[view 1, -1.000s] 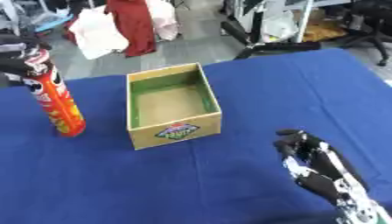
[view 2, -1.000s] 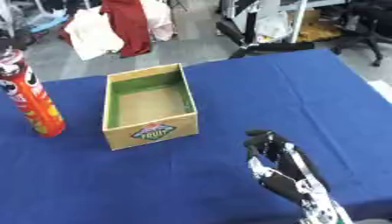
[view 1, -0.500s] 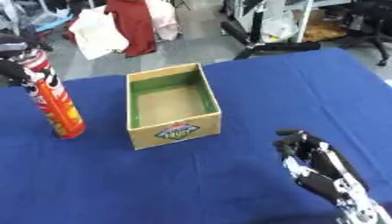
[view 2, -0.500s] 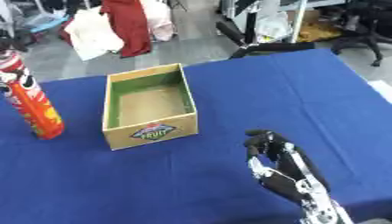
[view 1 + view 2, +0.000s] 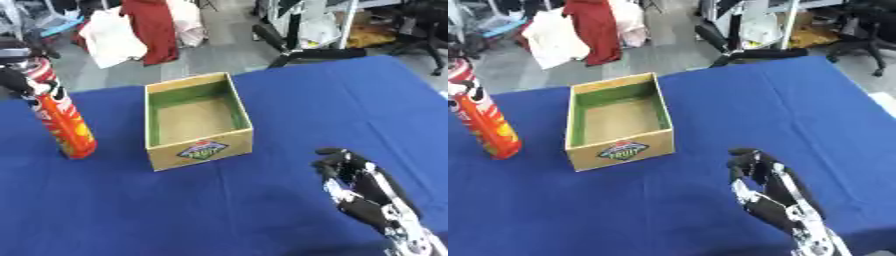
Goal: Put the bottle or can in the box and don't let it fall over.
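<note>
Chip can (image 5: 59, 117), the tall orange-red tube kind, is standing upright on the blue table (image 5: 262, 210), off to the left of the cardboard box (image 5: 198, 121) and clearly apart from it. So it's not in yet. The left hand (image 5: 16, 80) has it up near the cap, dark fingers wrapped around the upper part, though only a bit of that hand shows at the frame edge. The right hand (image 5: 770, 192) is just parked near the lower right, fingers relaxed and holding nothing.

My worry: that can is tall and skinny and it's being held way up top. If the bottom catches the near wall of the box on the way across, I'd expect it to pivot and tip. Same deal if it gets let go while leaning, since the box is wide enough that the walls won't prop it up. The box also looks light, so a bump could shove it sideways. I'd lift it well clear of the rim, come straight down, and set it flat before opening.
</note>
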Motion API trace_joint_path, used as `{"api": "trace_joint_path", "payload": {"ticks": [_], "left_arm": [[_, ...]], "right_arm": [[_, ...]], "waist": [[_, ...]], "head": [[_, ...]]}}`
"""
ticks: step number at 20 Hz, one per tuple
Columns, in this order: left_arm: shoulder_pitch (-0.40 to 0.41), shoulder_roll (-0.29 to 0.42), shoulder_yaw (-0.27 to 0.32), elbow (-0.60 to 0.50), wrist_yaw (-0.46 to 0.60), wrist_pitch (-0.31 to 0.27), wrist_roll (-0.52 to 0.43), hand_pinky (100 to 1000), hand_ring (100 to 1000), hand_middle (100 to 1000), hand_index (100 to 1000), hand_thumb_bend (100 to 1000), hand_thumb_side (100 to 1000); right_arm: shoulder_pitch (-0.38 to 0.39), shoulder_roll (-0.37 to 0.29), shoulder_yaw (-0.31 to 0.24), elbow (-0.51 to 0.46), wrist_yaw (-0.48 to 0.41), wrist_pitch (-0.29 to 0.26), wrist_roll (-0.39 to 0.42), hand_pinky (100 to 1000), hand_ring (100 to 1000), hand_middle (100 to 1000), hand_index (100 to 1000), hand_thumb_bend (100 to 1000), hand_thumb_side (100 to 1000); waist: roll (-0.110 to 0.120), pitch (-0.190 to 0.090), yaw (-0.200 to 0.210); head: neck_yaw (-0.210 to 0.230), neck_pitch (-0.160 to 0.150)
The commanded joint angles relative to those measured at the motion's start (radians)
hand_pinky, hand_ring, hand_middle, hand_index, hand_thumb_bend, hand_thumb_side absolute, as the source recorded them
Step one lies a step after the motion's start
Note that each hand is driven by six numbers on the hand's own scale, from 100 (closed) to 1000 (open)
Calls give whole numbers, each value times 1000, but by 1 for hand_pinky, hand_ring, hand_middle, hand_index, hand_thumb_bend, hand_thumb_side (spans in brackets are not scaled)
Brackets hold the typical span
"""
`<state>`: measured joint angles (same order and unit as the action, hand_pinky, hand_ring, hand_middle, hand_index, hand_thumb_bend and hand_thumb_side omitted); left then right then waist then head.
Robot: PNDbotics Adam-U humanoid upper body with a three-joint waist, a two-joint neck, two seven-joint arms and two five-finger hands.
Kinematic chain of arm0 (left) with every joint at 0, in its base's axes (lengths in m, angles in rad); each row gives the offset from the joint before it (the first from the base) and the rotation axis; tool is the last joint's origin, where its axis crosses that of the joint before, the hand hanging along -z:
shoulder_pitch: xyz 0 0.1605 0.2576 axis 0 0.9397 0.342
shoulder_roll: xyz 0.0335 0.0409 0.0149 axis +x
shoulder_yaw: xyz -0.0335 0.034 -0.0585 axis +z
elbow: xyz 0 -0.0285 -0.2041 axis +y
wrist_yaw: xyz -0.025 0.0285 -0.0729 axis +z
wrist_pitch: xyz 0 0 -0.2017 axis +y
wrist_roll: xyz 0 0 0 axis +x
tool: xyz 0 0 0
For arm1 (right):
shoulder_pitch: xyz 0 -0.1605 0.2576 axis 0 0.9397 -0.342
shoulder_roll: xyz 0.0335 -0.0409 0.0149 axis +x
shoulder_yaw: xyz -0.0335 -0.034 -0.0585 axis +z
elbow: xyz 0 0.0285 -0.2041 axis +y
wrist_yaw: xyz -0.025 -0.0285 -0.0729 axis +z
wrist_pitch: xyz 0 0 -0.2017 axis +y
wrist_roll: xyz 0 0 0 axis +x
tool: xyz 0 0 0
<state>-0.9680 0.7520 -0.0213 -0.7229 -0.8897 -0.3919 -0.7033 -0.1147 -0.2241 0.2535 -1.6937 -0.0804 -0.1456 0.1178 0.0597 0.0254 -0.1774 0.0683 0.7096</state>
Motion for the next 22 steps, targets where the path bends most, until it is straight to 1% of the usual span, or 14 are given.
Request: {"api": "trace_joint_path", "payload": {"ticks": [1, 8, 9, 10, 22], "left_arm": [[-12, 19, -6, -3, 4, -3, -17, 356, 525, 697, 988, 100, 258], [-14, 19, -6, -7, 27, -2, -18, 309, 482, 624, 958, 100, 252], [-15, 19, -6, -8, 31, -2, -18, 299, 474, 612, 952, 100, 264], [-16, 20, -6, -9, 35, -1, -18, 298, 473, 611, 951, 100, 250], [-36, 33, 4, -23, 94, 4, -20, 251, 437, 566, 926, 100, 245]], "right_arm": [[-13, -2, -3, -9, 1, -2, 1, 759, 736, 770, 642, 100, 154], [-13, -1, -2, -9, 1, -2, 2, 759, 736, 770, 642, 100, 155], [-13, -2, -2, -8, 1, -2, 2, 759, 736, 770, 642, 100, 155], [-13, -2, -2, -8, 1, -2, 3, 759, 736, 770, 642, 100, 155], [-10, -2, -2, -7, 2, -1, 6, 759, 736, 770, 642, 100, 156]], "waist": [[-3, -10, 1], [-2, -11, 0], [-2, -11, 0], [-2, -11, 0], [0, -17, 1]], "head": [[-1, -8], [-2, -7], [-2, -7], [-2, -7], [-2, -6]]}}
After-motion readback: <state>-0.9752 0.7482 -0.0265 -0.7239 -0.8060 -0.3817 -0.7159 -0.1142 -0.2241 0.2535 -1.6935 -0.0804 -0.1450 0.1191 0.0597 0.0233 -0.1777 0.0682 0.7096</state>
